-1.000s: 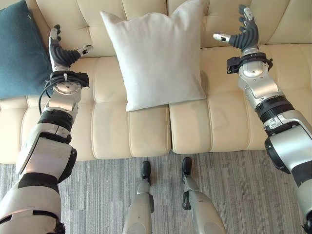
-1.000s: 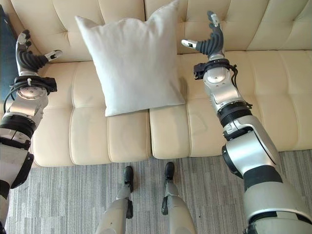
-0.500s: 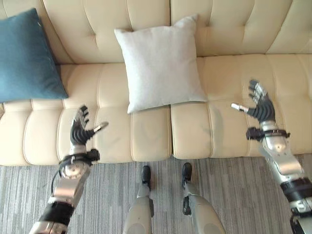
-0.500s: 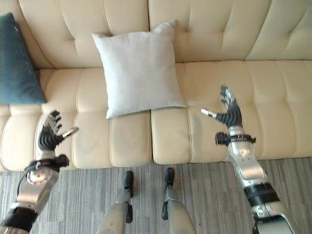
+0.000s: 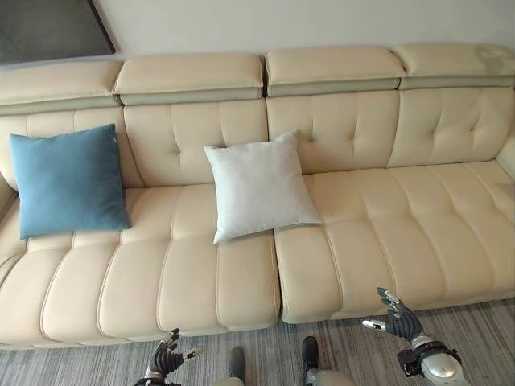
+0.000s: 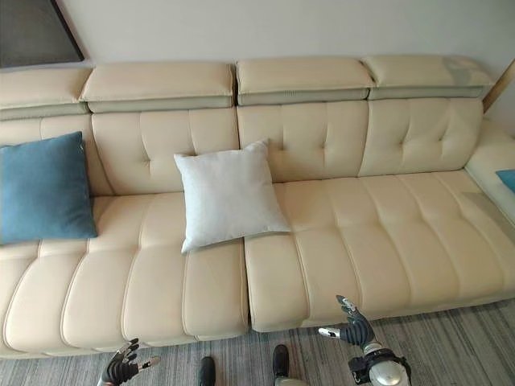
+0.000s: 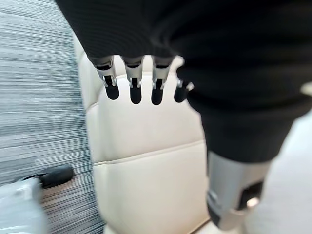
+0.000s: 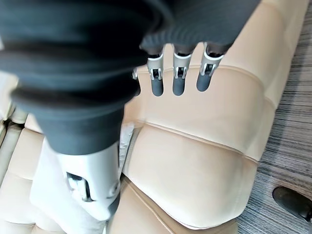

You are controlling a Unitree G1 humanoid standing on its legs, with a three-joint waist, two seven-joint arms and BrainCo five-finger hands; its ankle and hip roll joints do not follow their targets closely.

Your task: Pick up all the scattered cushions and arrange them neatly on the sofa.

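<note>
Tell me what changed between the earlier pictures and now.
Both arms pulled back from the sofa: the left hand and right hand, earlier raised either side of the white cushion, now sit low by the seat's front edge, open and empty. The camera also drew back. White cushion tipped back toward the backrest; blue cushion stayed put.

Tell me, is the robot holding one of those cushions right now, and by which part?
No. Both the left hand and the right hand are open and empty; the white cushion and blue cushion rest on the sofa.
</note>
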